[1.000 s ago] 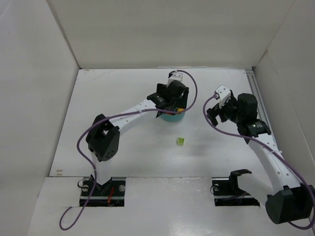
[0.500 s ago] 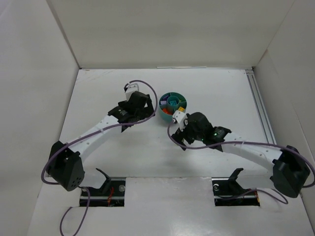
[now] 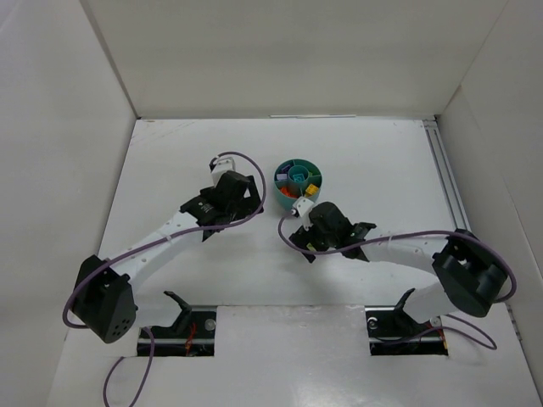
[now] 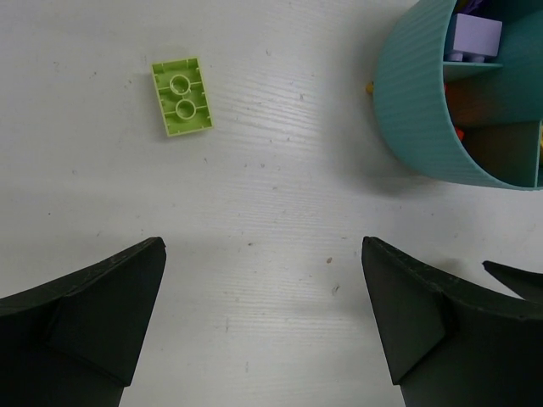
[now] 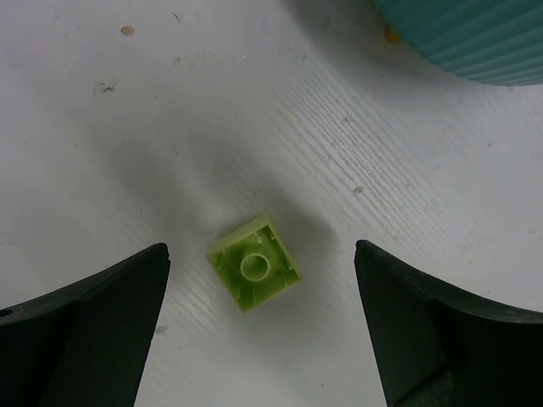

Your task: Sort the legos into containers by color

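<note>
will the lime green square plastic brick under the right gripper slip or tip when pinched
The lime green brick lies flat, hollow side up: unlikely to roll or tip. Looks hard plastic, probably stiff, light. Skewed to the right gripper, it may twist.

1. The two-stud brick [image 4: 180, 96], upper left of the left wrist view, is lime green.
2. The square brick [image 5: 254, 273], low centre of the right wrist view, is lime green too.
3. The dish [image 4: 411, 102], upper right of the left wrist view, is teal with fine ribbing; the lilac brick [image 4: 475, 36] shows in it.
4. The table [image 4: 271, 212] is white with faint streaks.
</note>
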Motion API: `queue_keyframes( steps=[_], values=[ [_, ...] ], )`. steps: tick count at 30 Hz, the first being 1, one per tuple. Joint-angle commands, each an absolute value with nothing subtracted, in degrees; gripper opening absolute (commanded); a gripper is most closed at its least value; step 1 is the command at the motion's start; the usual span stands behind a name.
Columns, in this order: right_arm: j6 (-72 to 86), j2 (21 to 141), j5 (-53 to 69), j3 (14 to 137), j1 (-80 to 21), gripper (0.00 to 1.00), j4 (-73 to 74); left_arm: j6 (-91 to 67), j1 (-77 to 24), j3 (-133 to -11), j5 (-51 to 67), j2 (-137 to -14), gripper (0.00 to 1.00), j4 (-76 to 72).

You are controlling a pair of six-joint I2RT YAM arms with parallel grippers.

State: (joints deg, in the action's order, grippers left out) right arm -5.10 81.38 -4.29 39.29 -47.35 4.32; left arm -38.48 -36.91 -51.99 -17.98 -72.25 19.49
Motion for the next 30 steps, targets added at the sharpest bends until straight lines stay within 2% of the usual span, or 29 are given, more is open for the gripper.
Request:
queue_keyframes(
  steps=[1, 4, 7, 8, 11, 12, 13, 15, 19, 23, 30],
  values=[
    [-4.7, 82.9, -4.3, 39.0, -47.6, 0.94, -0.1, -39.1, -37.0, -51.5, -18.5, -70.4, 1.00, 17.7],
    [-3.7, 84.0, -5.1, 39.5, -47.6, 0.93, -0.1, -39.1, -37.0, -51.5, -19.7, -70.4, 1.00, 18.2],
    [-3.7, 84.7, -5.7, 39.6, -47.1, 0.87, -0.1, -39.1, -37.0, -51.5, -19.7, -70.9, 1.00, 17.7],
    [-3.7, 85.2, -5.7, 39.6, -47.1, 0.80, -0.1, -39.1, -37.0, -51.5, -20.2, -70.9, 1.00, 17.7],
    [-3.7, 85.9, -5.7, 39.6, -46.6, 0.68, -0.1, -39.1, -37.0, -51.5, -20.2, -71.5, 1.00, 17.7],
    [-3.2, 85.9, -5.7, 39.6, -46.6, 0.58, -0.1, -39.1, -37.0, -51.5, -20.8, -72.1, 1.00, 17.7],
    [-3.2, 85.9, -5.7, 39.6, -46.6, 0.54, -0.1, -39.1, -37.0, -51.5, -20.8, -72.1, 1.00, 17.7],
    [-2.6, 85.3, -5.2, 39.6, -46.6, 0.46, -0.1, -38.6, -37.0, -51.5, -20.8, -72.6, 1.00, 17.7],
    [-3.3, 82.7, -3.9, 39.6, -46.6, 0.36, -0.1, -38.6, -36.3, -52.0, -20.2, -73.2, 1.00, 16.5],
    [-5.5, 78.6, -3.2, 41.6, -46.1, 0.35, 2.2, -38.6, -33.9, -52.0, -19.3, -73.7, 1.00, 15.3],
    [-12.9, 71.3, 3.9, 48.2, -38.2, 0.35, 4.7, -38.1, -28.8, -50.6, -15.9, -75.4, 1.00, 11.6]
  ],
)
